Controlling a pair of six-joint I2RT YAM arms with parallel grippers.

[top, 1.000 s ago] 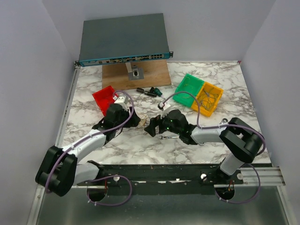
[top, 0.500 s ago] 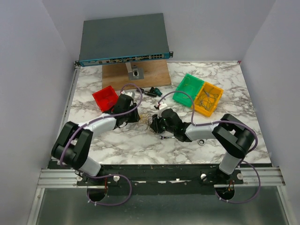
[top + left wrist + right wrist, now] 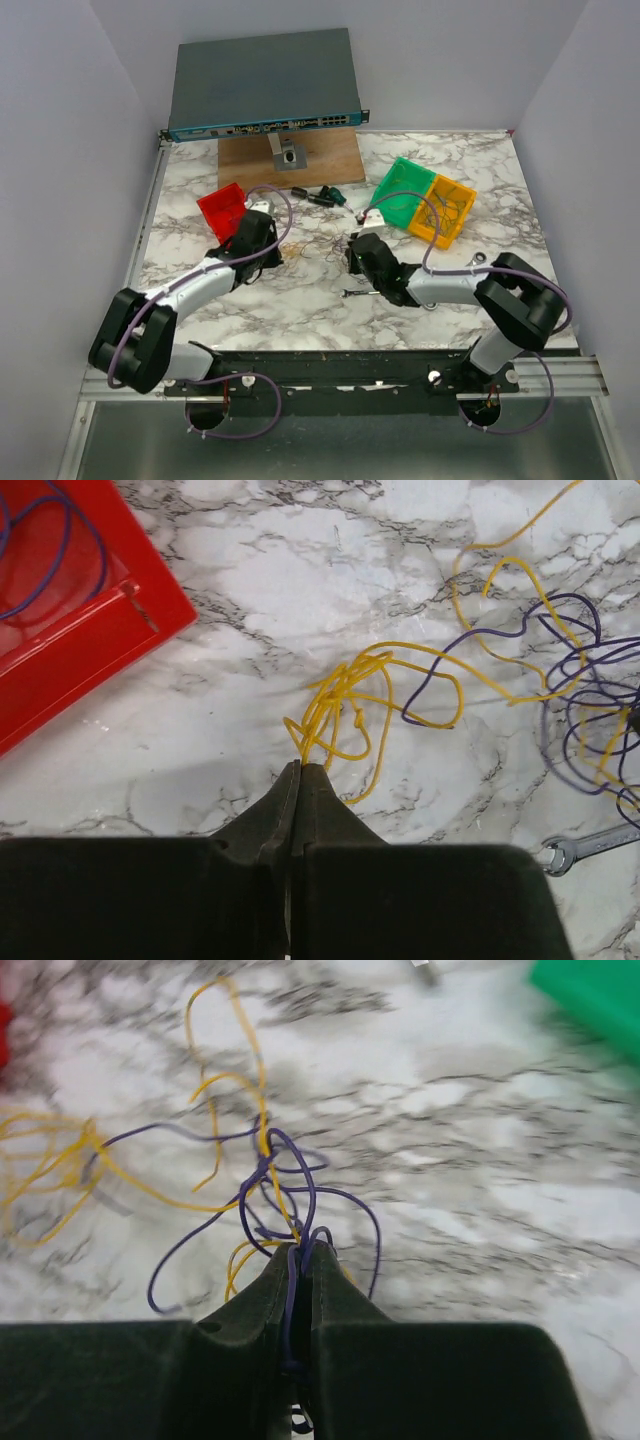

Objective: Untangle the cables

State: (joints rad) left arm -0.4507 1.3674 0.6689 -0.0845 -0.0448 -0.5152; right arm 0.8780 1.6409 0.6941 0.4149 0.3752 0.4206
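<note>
Cables (image 3: 341,686): yellow strands pinched in shut left tool (image 3: 301,768), purple strand in shut right tool (image 3: 301,1254)

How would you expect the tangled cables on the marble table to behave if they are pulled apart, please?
The cables are probably floppy: they lie in loose loops and curls. Being hair-thin, they are likely very light and will drag easily. Yellow and purple strands cross repeatedly, so pulling between the left fingers and right fingers may tighten knots.
</note>
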